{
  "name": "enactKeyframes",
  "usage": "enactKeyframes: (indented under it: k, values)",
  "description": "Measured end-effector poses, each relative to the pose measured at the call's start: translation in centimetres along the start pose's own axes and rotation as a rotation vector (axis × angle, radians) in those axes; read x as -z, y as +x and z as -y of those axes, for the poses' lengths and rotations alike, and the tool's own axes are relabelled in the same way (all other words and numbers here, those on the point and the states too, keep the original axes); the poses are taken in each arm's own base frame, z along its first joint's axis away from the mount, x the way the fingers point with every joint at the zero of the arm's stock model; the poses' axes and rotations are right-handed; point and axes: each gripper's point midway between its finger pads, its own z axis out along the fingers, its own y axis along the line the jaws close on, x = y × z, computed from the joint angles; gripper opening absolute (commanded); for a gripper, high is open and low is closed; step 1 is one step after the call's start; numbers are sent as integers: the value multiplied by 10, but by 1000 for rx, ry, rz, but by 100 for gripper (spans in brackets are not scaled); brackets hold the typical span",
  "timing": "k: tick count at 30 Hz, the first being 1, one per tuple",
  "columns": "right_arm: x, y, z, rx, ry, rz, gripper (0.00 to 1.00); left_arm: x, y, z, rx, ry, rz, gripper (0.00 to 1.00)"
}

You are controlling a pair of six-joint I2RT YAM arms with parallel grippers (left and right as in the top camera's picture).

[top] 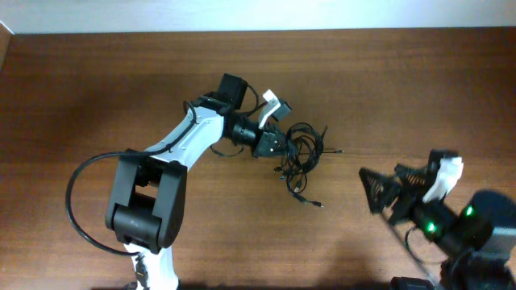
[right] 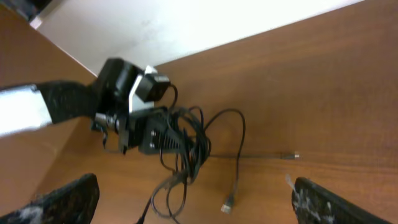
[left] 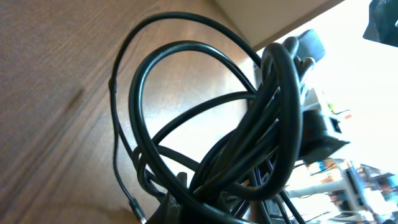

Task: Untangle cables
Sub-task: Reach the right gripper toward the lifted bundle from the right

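Note:
The cables (top: 303, 150) form one tangled bundle of thin black cords held up above the wooden table, right of centre. One plug end (top: 319, 205) trails toward the front and a thin end (top: 335, 151) points right. My left gripper (top: 277, 145) is at the bundle's left side and is shut on the cables. In the left wrist view the loops (left: 261, 124) fill the picture and hide most of the fingers (left: 180, 194). My right gripper (top: 377, 192) is open and empty, well apart to the right and front. Its view shows the bundle (right: 186, 143), the left gripper (right: 154, 134) and its own fingers (right: 196, 202) spread wide.
The left arm's thick black cable (top: 72, 193) loops out at the left, near its base. The table's far edge meets a white wall (top: 242, 16) at the back. Only the bundle's own cord ends lie between bundle and right gripper.

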Motion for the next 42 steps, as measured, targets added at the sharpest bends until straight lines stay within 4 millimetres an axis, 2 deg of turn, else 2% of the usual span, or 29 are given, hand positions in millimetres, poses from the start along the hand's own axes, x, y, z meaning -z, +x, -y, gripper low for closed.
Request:
enactKeyframes:
  k: [1, 4, 5, 11, 16, 19, 22, 26, 30, 32, 37, 40, 42]
  values:
    - [-2, -1, 0, -22, 4, -36, 88, 1, 0, 1, 12, 8, 5, 0]
    - [-17, -6, 1, -62, -12, -109, 28, 4, 0, 5, 47, 28, 12, 0]
    - [-22, -2, 3, -75, -20, -139, 22, 4, 1, 6, 56, 33, 12, 0]
    - [-45, 17, 6, -81, -103, -278, 40, 4, 0, 8, 66, 48, 17, 0]
    - [-73, 38, 7, -79, -145, -400, 41, 2, 0, 10, 66, 54, 15, 1]
    - [-95, 57, 11, -91, -157, -495, 41, 1, 1, 11, 69, 57, 11, 0]
    - [-110, 66, 16, -100, -158, -532, 42, 1, 1, 11, 68, 56, 11, 0]
    - [-128, 62, 14, -53, -185, -507, 41, 0, 1, 11, 68, 57, 10, 0]
    - [-138, 53, -2, 30, -237, -454, 41, -1, 1, 12, 66, 60, 7, 0]
    - [-141, 56, -5, 57, -227, -455, 40, -2, 1, 14, 66, 66, 7, 0]
    - [-149, 59, 4, 119, -116, -443, 36, -4, 1, 17, 67, 83, 9, 0]
    - [-155, 48, 11, 152, -66, -390, 37, -4, 0, 18, 67, 86, 10, 0]
    - [-158, 40, 13, 170, -49, -356, 41, -4, 0, 18, 70, 89, 11, 0]
